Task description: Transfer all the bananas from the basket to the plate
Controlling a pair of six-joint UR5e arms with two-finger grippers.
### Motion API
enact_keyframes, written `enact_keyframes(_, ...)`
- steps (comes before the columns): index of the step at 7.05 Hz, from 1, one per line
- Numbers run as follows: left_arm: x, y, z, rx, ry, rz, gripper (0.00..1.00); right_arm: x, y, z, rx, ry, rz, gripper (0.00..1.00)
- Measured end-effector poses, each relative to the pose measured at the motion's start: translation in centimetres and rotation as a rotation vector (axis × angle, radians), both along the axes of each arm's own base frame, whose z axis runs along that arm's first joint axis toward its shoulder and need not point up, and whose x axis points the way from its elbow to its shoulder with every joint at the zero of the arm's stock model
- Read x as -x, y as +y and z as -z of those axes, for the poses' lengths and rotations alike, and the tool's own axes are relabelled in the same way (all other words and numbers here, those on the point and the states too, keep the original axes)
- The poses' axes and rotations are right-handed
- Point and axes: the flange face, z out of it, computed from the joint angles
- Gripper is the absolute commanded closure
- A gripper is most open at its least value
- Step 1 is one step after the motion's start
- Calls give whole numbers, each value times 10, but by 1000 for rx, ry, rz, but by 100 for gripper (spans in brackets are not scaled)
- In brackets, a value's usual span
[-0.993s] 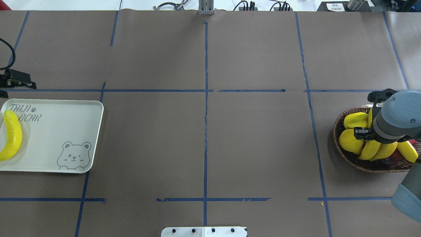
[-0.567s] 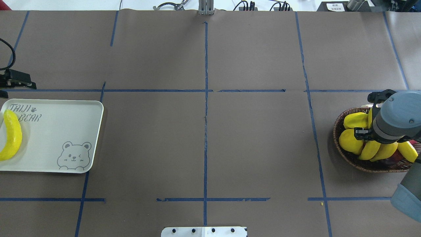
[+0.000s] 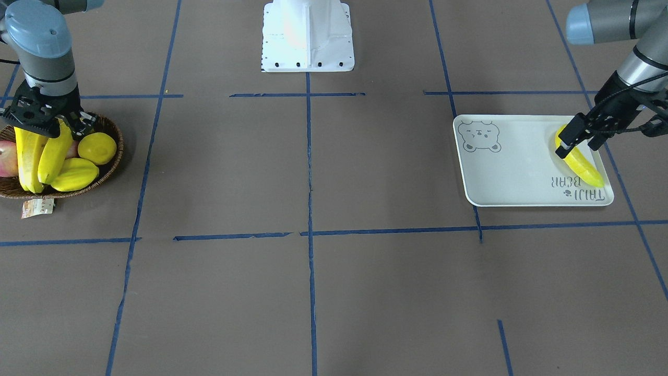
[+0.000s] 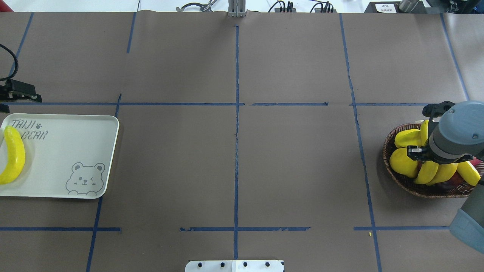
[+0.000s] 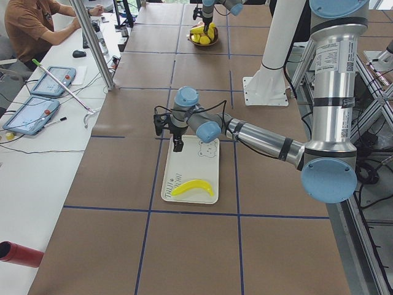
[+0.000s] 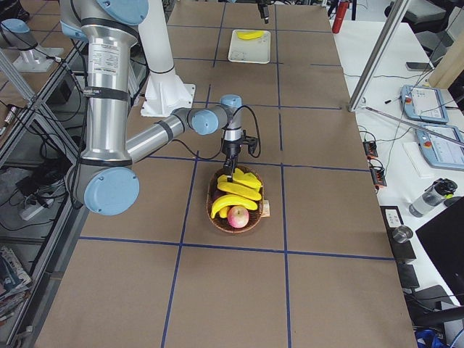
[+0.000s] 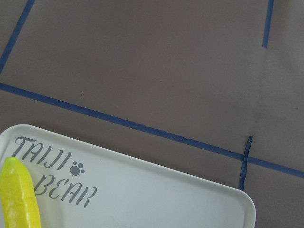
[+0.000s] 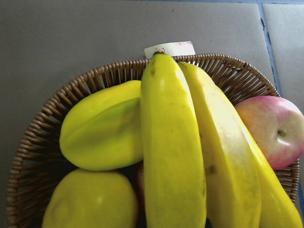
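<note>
One banana (image 3: 582,166) lies along the lettered end of the white plate (image 3: 516,167); the left wrist view shows its tip (image 7: 19,199). My left gripper (image 3: 576,148) hangs open above that end of the plate, holding nothing. The wicker basket (image 3: 116,154) holds three bananas (image 3: 52,154) side by side. My right gripper (image 3: 44,125) comes down at a tilt onto their upper ends and is shut on a banana (image 8: 173,152). From overhead the wrist covers its fingers, with the bananas (image 4: 427,172) showing below it.
A lemon (image 3: 96,148), a starfruit (image 3: 75,175) and a pink apple (image 8: 273,133) share the basket. A paper tag (image 3: 37,207) hangs at its rim. The robot's white base (image 3: 308,36) stands mid-table. A seated person (image 5: 31,24) is at a side table.
The right gripper has closed further over the basket, and the bananas under it have moved a little. The left arm and the plate's banana are still.
</note>
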Motion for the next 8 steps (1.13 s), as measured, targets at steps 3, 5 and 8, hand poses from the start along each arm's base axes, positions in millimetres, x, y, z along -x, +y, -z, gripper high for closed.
enact_keyframes(3,-1,-1,-2,3,-1,0,0,-26,-4,54,25,30,24,99)
enact_keyframes(5,-3,-5,3,-5,4,0,0,-22,-17,119,8,-28,23,100)
enact_keyframes(8,-40,-15,46,-86,46,-51,0,7,-29,240,-68,-273,61,100)
